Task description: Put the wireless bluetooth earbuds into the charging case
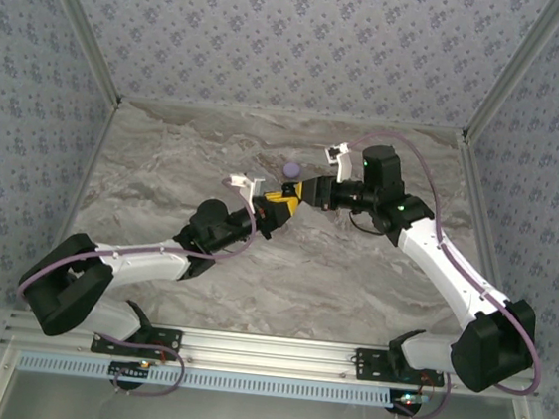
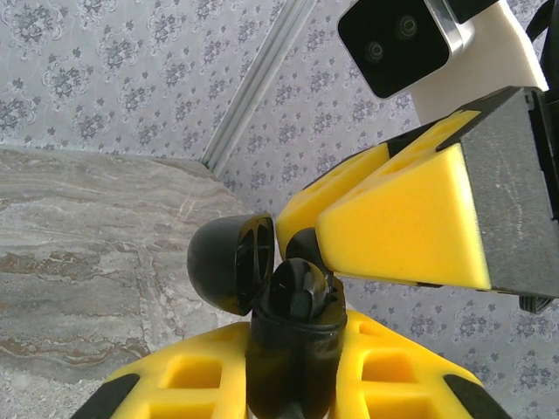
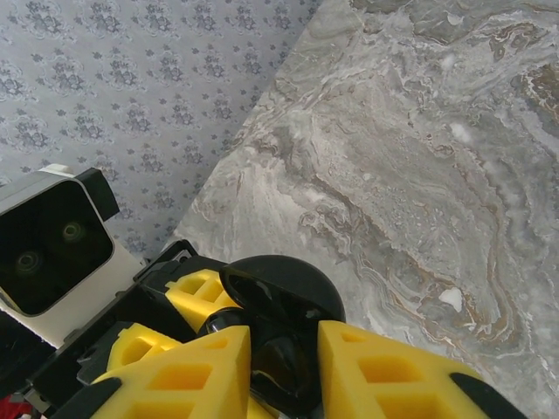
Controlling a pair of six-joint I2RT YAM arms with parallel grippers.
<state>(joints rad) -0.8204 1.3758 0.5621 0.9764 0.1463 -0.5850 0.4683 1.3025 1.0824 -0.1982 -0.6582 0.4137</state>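
The left gripper (image 1: 275, 209) is clamped on the body of the charging case (image 2: 293, 349) and holds it up off the table (image 3: 419, 175), lid (image 2: 229, 262) swung open. Right over the case's mouth, the right gripper (image 3: 278, 375) has its yellow fingers (image 2: 393, 227) slightly apart around a small dark piece, probably an earbud (image 2: 302, 248) (gripped or let go, I can't tell). It wants seating straight down into its well, with the case held steady. The case's inside is too dark to read. A lilac disc (image 1: 290, 169) lies just beyond the case.
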